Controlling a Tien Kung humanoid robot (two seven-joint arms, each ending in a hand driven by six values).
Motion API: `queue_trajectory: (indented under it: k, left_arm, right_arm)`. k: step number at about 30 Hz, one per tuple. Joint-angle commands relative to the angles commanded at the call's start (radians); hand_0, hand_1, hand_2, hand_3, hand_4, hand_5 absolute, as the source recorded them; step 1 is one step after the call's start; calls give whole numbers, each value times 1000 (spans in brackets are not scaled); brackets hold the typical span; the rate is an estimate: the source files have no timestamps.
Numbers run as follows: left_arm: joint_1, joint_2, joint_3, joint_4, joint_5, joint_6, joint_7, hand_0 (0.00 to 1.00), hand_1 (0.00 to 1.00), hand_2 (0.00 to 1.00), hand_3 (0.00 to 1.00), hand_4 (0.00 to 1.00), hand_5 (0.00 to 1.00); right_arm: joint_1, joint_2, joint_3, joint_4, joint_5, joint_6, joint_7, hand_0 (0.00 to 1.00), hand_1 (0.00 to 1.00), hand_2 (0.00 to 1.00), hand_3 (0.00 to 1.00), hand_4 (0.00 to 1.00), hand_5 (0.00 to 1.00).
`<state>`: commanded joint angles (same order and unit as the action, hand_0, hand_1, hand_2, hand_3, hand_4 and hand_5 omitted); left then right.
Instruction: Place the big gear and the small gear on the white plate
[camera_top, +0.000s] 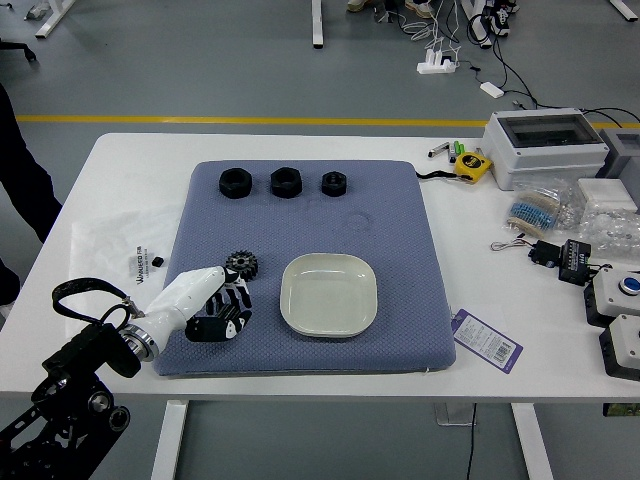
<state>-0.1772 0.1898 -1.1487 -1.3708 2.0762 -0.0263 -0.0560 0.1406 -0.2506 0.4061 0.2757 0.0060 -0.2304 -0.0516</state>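
Note:
My left hand (222, 312) is over the left front part of the blue-grey mat, just in front of a black toothed gear (241, 264). The hand overlaps or nearly meets the gear's near edge; whether they touch is unclear. Anything beneath or inside the hand is hidden, and how it is closed cannot be made out. Only this one gear shows clearly, lying flat left of the plate. The off-white, rounded-square plate (328, 296) sits on the mat to the right of the hand, with nothing on it. My right hand is out of view.
Three black nut-like pieces (286, 182) line the back of the mat (400, 240). A tape measure (471, 166) and a white box (545, 145) stand behind at right; a purple tag (486, 340) lies beside the mat's right edge. A person's dark sleeve or leg shows at far left.

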Motion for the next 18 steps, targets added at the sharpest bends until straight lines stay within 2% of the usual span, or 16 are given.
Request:
queue_trajectory:
  k: [4,9,18]
  left_arm:
    - [-6,-8,8,-13,-43,28,-19,249,187,300,431,516,2]
    - [-60,-44,40,14,-91,49,-37,249,183,290,433,517,2]
    - [-247,-121,185,146,-164,74,-70,265,199,299,445,531,2]
  right_arm:
    - [-2,0,1,0,-1,0,0,651,647,734,585,847,688]
    - [-2,0,5,1,-11,0,-3,652,647,734,585,847,688]
    - [5,-1,15,3,-30,-4,-9,651,647,734,585,847,688]
